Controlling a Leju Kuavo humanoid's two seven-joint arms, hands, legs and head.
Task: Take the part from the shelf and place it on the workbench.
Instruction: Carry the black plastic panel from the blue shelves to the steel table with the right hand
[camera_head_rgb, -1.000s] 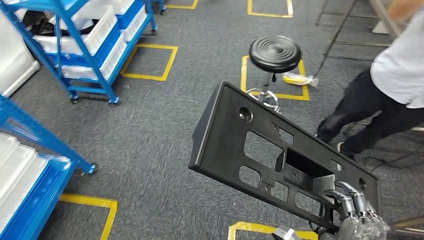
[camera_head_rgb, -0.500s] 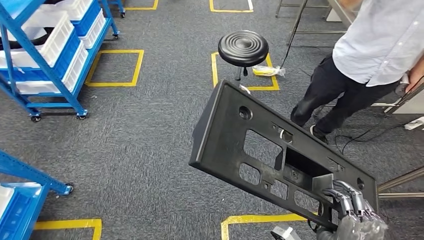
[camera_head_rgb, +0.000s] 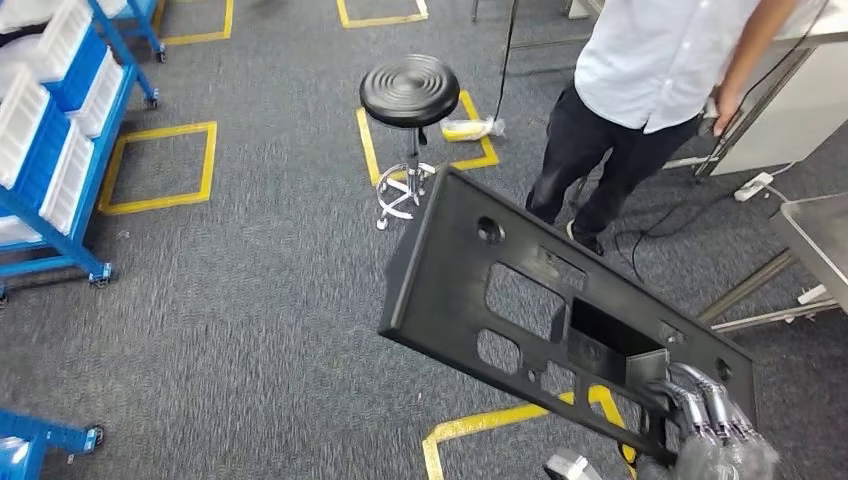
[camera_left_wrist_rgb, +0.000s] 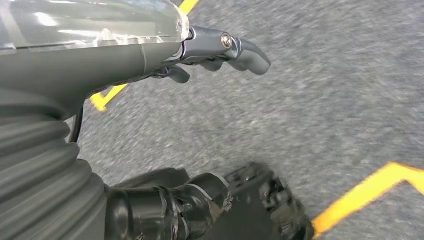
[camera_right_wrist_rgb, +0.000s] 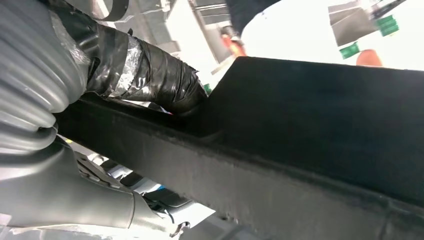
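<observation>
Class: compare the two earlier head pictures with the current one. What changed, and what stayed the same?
The camera swung, so the whole scene shifted: stool, blue shelf and person slid across the picture. The right hand still grips the black part, held the same way.

- Matt black plastic part (camera_head_rgb: 520, 300), finely grained along the edge in the right wrist view – no shine.
- Silver metal fingers on the right hand (camera_head_rgb: 712, 432), thumb wrapped in glossy black tape.
- Smooth grey fingers on the left hand (camera_left_wrist_rgb: 220, 50), under a clear glossy cover.
- Rough grey carpet (camera_head_rgb: 250, 300), with flat yellow tape lines.
- Black stool (camera_head_rgb: 410, 90) at 12 o'clock – ridged, slightly shiny seat, chromed base.
- Light cloth shirt on the person (camera_head_rgb: 650, 60).
</observation>
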